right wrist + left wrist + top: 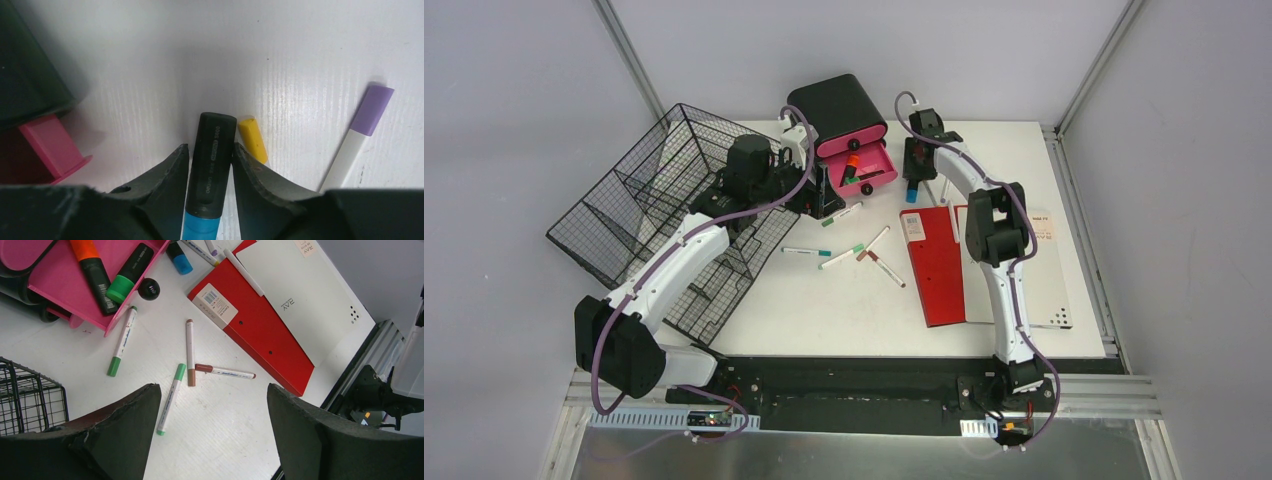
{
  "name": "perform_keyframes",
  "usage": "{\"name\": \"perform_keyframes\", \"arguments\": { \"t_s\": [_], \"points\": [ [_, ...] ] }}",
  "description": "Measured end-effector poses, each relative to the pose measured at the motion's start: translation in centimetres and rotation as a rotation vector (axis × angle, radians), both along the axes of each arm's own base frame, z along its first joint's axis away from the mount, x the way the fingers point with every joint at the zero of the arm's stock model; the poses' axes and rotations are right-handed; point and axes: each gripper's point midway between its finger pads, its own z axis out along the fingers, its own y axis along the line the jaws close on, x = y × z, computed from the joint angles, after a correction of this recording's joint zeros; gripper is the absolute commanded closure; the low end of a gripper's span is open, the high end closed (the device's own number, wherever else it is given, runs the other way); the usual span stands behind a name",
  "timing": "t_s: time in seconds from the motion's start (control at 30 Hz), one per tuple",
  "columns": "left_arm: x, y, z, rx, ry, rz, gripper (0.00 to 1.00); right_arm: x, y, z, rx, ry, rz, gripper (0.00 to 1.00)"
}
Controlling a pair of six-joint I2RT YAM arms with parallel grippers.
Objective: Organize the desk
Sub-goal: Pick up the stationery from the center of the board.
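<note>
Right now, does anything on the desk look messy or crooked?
Yes. The wire basket looks tipped and sticks out past the left edge of the desk. Several pens lie loose at different angles in the middle. The pink drawer hangs open with highlighters inside.

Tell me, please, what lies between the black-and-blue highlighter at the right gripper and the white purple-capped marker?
In the right wrist view, a yellow pen end lies on the white desk between the black-and-blue highlighter and the purple-capped marker.
</note>
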Motion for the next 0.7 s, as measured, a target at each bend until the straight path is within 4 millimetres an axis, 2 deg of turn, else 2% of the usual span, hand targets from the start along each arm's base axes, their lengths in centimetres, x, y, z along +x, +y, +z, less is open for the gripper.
{"name": "perform_keyframes", "arguments": {
  "t_s": [0.17,0.3,0.7],
  "points": [
    [-0.02,-0.02,0.01,-0.001,0.001,-0.001,0.2,-0.3,0.17,0.1,-0.002,0.016,0.031,0.57],
    [-0.04,-0.03,0.01,-0.001,0.001,-0.002,0.2,-0.57,0.07,0.04,-0.039,0.021,0.064,0.62],
    [-0.05,-0.04,0.02,-0.002,0.001,-0.003,0.2,-0.9,0.41,0.0,-0.089,0.02,0.123,0.99]
  ]
}}
